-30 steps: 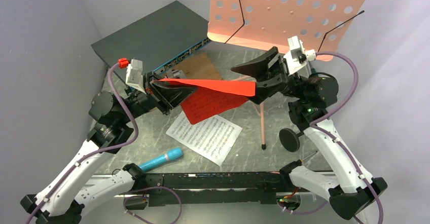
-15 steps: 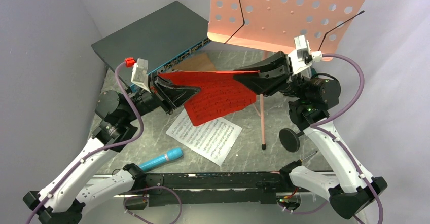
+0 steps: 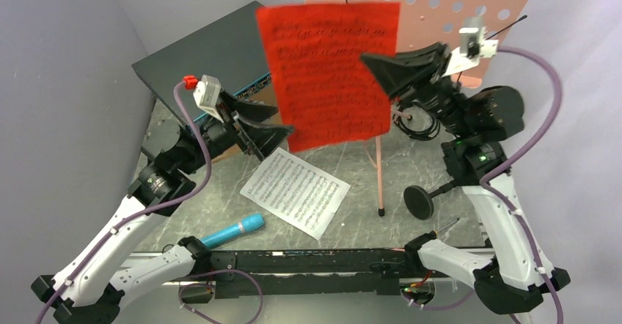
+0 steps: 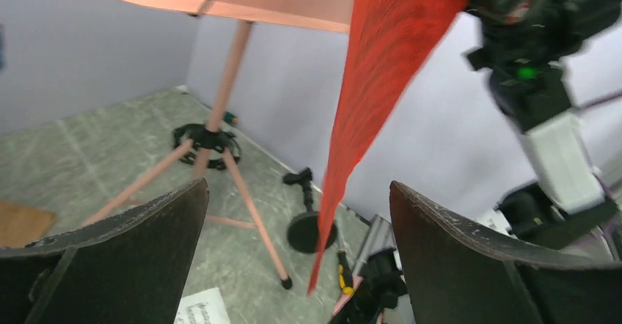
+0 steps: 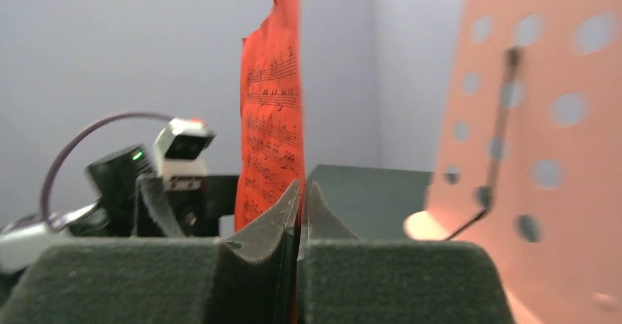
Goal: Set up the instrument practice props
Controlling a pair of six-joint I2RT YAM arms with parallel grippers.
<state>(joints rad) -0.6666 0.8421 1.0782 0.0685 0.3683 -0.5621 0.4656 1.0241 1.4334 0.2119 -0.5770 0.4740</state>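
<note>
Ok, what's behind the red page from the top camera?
Behind the red page: the pink music stand, its left part covered, and the grey switch, its right corner covered.

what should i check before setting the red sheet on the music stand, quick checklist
1. Right end effector shut on the red sheet: ok, it pinches the sheet's edge.
2. Left end effector not gripping the sheet: ok, jaws wide open. Whether the sheet's lower corner brushes it: cannot tell.
3. Music stand upright on its tripod: ok.
4. Stand's bottom ledge free for the sheet: cannot tell, the raised sheet hides most of it from above.
5. Wire page holder out of the way: not ok, it lies against the desk face and may catch the sheet.
</note>
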